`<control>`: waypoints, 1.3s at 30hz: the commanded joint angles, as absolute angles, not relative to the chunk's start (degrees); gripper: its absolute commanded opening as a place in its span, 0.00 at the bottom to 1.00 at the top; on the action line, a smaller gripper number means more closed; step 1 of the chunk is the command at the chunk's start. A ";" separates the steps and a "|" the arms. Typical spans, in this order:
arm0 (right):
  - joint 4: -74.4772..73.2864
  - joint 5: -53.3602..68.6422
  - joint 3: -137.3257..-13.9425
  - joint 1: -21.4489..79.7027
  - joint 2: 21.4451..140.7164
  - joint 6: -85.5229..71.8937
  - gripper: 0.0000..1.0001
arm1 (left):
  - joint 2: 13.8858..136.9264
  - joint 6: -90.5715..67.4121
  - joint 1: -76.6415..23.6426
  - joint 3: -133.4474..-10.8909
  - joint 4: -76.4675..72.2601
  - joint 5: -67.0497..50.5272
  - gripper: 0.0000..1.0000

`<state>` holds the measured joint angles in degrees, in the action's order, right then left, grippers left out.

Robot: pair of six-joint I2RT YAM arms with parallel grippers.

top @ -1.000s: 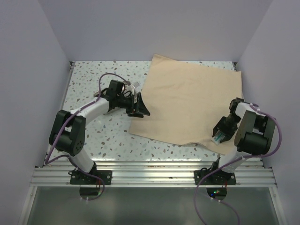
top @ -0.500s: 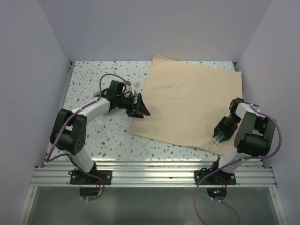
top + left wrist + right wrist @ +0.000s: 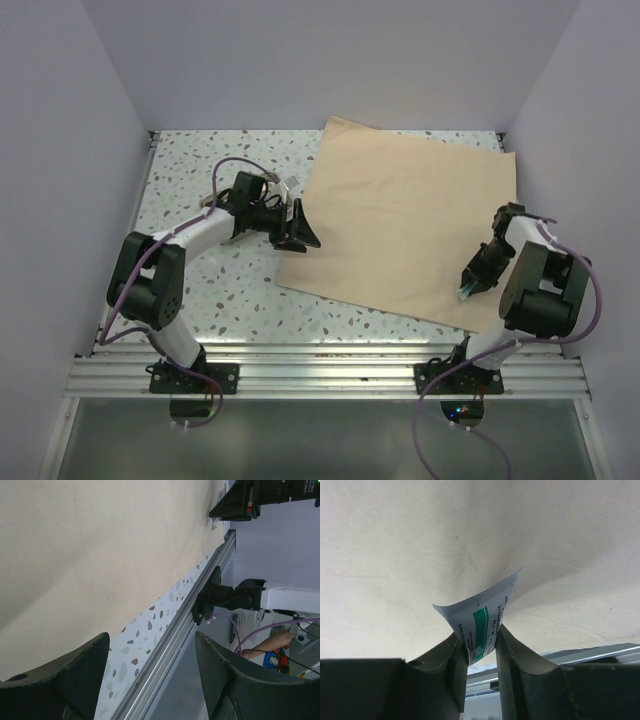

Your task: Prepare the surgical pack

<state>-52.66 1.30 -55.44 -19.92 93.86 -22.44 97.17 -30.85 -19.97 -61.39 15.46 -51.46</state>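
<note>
- Pinching a white packet (image 3: 482, 611) with a green label between clenched fingers, the right gripper (image 3: 468, 291) holds it just over the near right corner of the wrap sheet (image 3: 405, 215), probably to set it on the cloth.
- At the sheet's left edge the left gripper (image 3: 298, 230) hovers with its jaws apart and empty, seemingly placed to take that edge.
- The sheet lies spread flat on the speckled table (image 3: 190, 170), toward its right and back.

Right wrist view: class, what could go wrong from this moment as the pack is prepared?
1. The right tool pinches the white packet only by its lower end, and the packet bends; it might slip or twist.
2. The packet's tip seems to press on the wrap sheet, which shows creases there; moving sideways may drag the sheet.
</note>
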 commanded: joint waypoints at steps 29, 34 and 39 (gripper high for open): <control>-37.53 23.73 -94.99 23.90 110.63 -50.36 0.35 | 93.96 -46.85 -21.71 -62.31 -2.29 -48.25 0.77; -36.65 25.22 -99.76 27.24 113.55 -53.96 0.39 | 91.94 -47.03 -19.60 -61.52 -1.50 -44.93 0.76; -32.18 27.07 -95.73 28.04 112.42 -59.22 0.41 | 90.53 -41.93 -19.42 -64.68 6.40 -38.16 0.72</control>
<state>-35.81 24.58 -96.97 28.34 113.73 -54.06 93.60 -46.52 -19.62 -61.32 1.76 -43.16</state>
